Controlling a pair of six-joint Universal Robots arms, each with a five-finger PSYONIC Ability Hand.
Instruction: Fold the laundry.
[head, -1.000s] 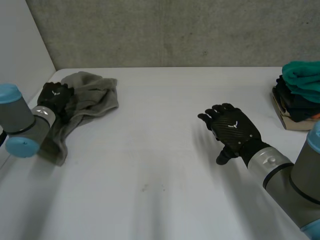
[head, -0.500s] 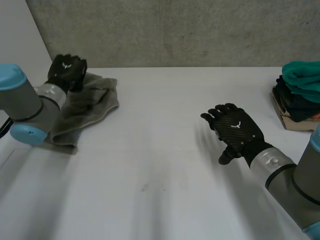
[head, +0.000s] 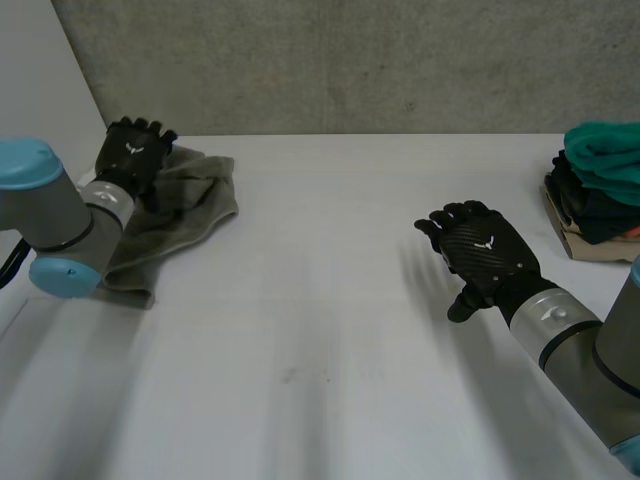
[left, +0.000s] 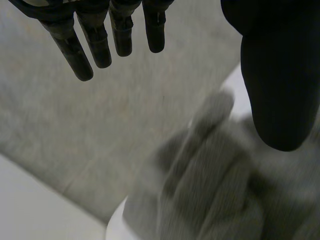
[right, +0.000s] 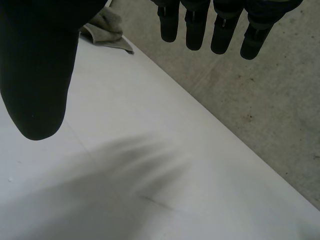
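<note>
The grey-green towel (head: 185, 205) lies crumpled in a loose heap at the far left corner of the white counter (head: 330, 320), with no neat edge or fold showing, so I judge the folding of this piece not yet begun. The left hand (head: 132, 150) hovers over the towel's far edge. In the left wrist view its fingers (left: 92, 40) are straight and spread from the thumb, with nothing between them and the cloth below. The right hand (head: 485, 255) is well apart from the towel, above bare counter, palm down and likewise open and empty. At the counter's right edge sits a stack of folded clothes (head: 600, 185), teal on top, which suggests earlier pieces are finished. Left to do: spread this towel flat, fold it and stack it.
</note>
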